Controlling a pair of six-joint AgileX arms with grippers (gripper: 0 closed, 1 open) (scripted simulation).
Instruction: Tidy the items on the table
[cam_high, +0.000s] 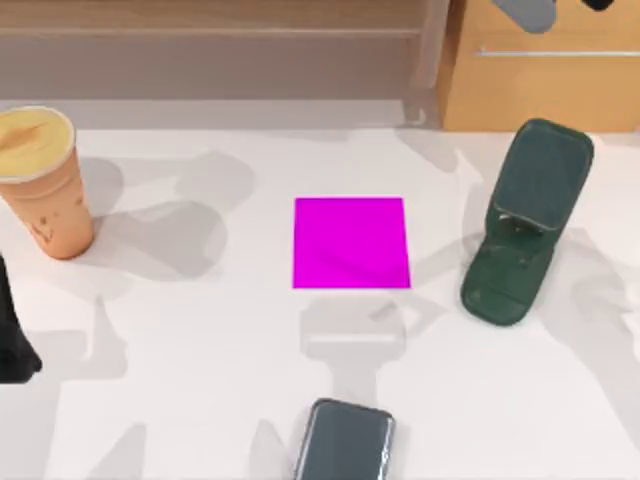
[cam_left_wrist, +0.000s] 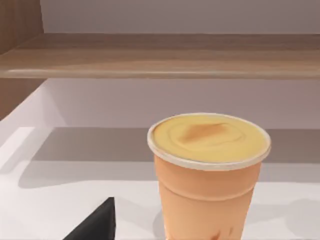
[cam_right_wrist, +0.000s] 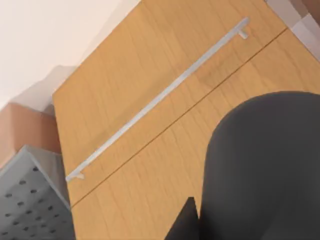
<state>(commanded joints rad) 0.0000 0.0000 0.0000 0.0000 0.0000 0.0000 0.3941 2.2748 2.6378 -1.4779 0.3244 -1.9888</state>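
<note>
My left gripper (cam_left_wrist: 95, 225) sits low just beside the cup (cam_left_wrist: 209, 170); its opening I cannot tell. The right wrist view faces a wooden drawer (cam_right_wrist: 150, 100), with possibly the mouse (cam_right_wrist: 265, 170) close by.

Left arm (cam_high: 12, 340) is presenting as a matt black, irregular mass at the top view's left edge; no cables, screws or markings are showing. A black wedge-shaped fingertip (cam_left_wrist: 97, 223) is appearing in the left wrist view, and another black pointed fingertip (cam_right_wrist: 184, 222) in the right wrist view.
</note>
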